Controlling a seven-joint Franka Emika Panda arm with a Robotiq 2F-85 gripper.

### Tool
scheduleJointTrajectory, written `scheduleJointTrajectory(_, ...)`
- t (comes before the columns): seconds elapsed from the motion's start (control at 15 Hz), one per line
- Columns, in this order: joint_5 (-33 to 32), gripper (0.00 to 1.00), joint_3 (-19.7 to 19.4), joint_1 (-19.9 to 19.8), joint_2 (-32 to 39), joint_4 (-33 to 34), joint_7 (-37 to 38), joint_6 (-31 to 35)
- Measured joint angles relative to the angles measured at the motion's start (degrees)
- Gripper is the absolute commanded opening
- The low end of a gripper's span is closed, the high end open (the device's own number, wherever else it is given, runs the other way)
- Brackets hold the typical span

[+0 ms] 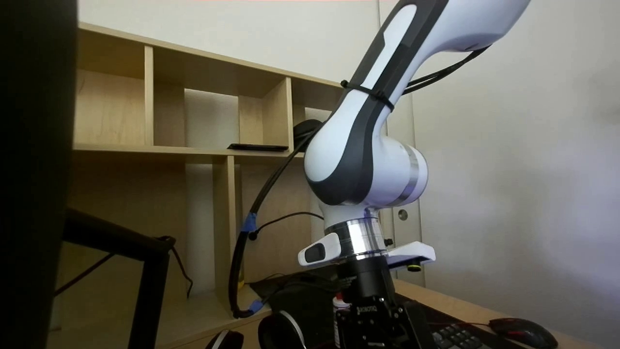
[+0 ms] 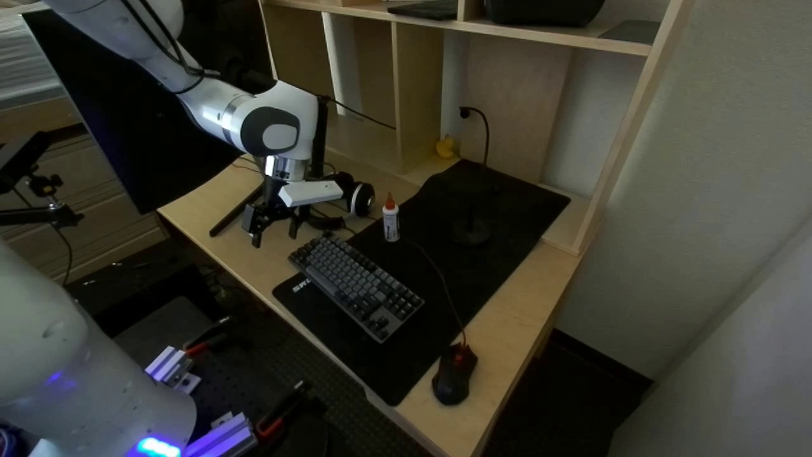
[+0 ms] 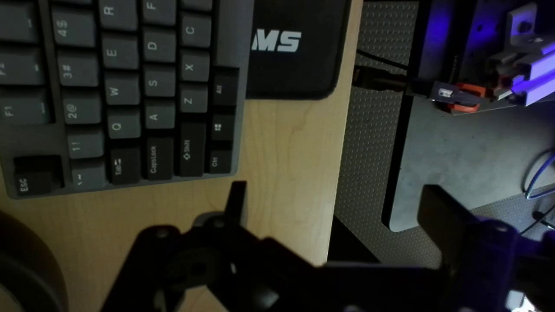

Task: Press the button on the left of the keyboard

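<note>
The keyboard [image 2: 358,285], grey-black with pale markings, lies partly on a black desk mat. Only a corner of the keyboard [image 1: 457,337] shows at the bottom of an exterior view. In the wrist view, the left end of the keyboard [image 3: 125,82] fills the upper left, with the ESC [image 3: 38,175], Tab [image 3: 125,164], CapsLock [image 3: 160,158], Shift and Ctrl keys along its end. Which key is the button cannot be told. My gripper [image 3: 334,186] is open, its fingers wide apart with nothing between them. In an exterior view the gripper [image 2: 275,237] hangs beyond the keyboard's left end, apart from it.
A white bottle with a red cap [image 2: 391,222] stands behind the keyboard, and headphones [image 2: 361,198] lie near the gripper. A mouse [image 2: 454,374] sits past the keyboard's far end. A large dark monitor [image 2: 127,114] and a wooden shelf [image 2: 419,95] flank the desk.
</note>
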Motion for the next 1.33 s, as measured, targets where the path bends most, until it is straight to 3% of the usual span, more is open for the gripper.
scheduleJointTrajectory(0.6,0.0,1.0,0.0,0.0,0.0,0.0,0.0,0.0)
scheduleJointTrajectory(1.0,2.26,1.0,2.65,0.02,0.37,-8.34,-0.28,11.82)
scheduleJointTrajectory(1.33,2.31,1.0,2.97,0.02,0.35,-9.41,-0.11,13.13)
